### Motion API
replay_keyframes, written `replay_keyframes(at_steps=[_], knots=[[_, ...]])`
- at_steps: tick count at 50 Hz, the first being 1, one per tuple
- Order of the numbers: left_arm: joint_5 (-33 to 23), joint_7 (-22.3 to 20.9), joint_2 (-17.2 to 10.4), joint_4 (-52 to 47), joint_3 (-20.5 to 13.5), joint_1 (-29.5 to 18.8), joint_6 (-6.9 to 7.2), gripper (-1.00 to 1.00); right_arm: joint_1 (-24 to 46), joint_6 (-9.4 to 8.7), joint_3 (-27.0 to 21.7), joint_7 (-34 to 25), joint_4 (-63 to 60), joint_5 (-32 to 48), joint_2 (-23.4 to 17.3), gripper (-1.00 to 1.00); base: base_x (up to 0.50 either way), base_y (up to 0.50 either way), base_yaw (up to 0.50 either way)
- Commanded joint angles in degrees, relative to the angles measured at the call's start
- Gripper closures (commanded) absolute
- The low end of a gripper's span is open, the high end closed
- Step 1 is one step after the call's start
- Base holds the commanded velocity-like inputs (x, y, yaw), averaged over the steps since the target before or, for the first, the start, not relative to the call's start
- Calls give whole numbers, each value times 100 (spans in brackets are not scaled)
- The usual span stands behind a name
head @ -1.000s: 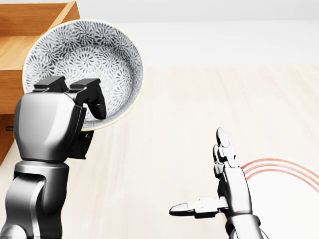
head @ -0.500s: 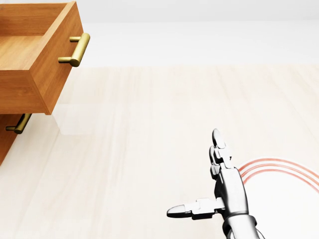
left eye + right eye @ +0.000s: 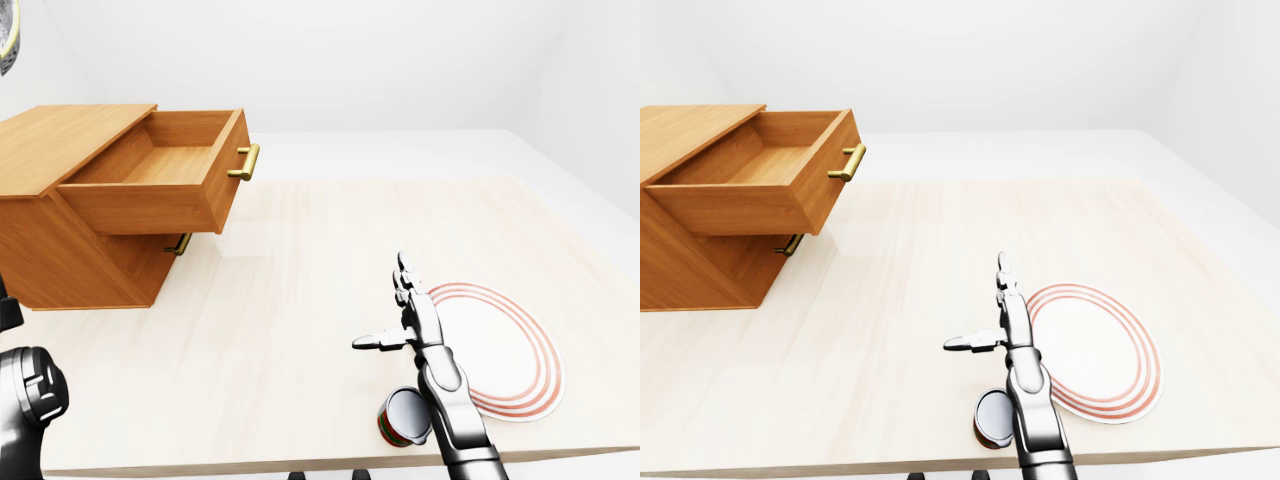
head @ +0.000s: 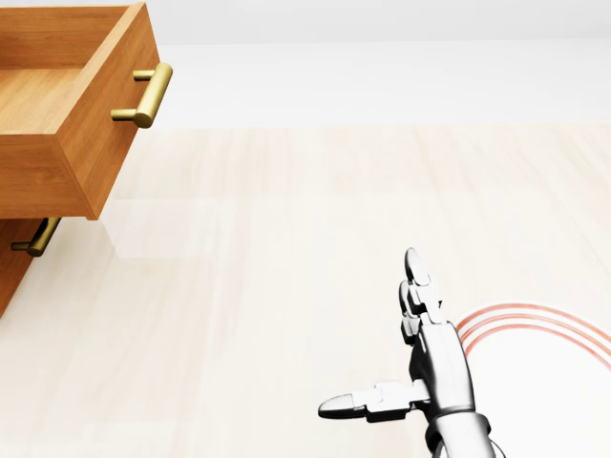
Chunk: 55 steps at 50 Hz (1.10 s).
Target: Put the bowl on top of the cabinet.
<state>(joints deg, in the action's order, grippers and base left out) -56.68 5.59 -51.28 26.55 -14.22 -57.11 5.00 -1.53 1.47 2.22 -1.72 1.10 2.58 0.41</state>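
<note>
Only a sliver of the patterned grey bowl (image 3: pixel 7 38) shows, at the top left corner of the left-eye view, high above the wooden cabinet (image 3: pixel 62 136). The cabinet's top drawer (image 3: pixel 160 178) is pulled out. The hand under the bowl is outside every view; just part of my left arm (image 3: pixel 28 398) appears at the bottom left. My right hand (image 4: pixel 368 334) hovers low over the table with fingers straight and thumb out to the left, open and holding nothing.
A white plate (image 3: pixel 505 350) with red rings lies right of my right hand. A small can (image 3: pixel 404 416) stands upright near the table's lower edge, beside my right forearm. The lower drawer's brass handle (image 3: pixel 180 243) sticks out under the open drawer.
The left hand with the bowl rose out of the head view, uncovering the open drawer and its handle. The right hand has hardly moved.
</note>
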Motion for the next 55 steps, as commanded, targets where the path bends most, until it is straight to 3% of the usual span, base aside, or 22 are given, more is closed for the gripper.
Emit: replay_keyframes(at_steps=[1,10,14,23,36,55], knots=[[26,1193,-136,1775,136,-285,-70,97,-42,-24,-4,-14,-105,-13,-5,-100,0,0,0],[148,2090,-120,3206,390,-413,-218,98,-39,13,14,-1,-71,10,2,-100,0,0,0],[227,2246,-120,3404,433,-365,-181,97,-38,6,9,0,-83,8,0,-100,0,0,0],[419,2438,-102,3735,484,-270,-196,98,-60,5,25,1,-121,20,4,-100,0,0,0],[525,2422,-109,3763,529,-351,-176,95,-106,-43,38,-6,-241,21,2,-100,0,0,0],[552,2421,-97,3807,542,-355,-175,92,-79,30,63,9,-114,55,12,-100,0,0,0]])
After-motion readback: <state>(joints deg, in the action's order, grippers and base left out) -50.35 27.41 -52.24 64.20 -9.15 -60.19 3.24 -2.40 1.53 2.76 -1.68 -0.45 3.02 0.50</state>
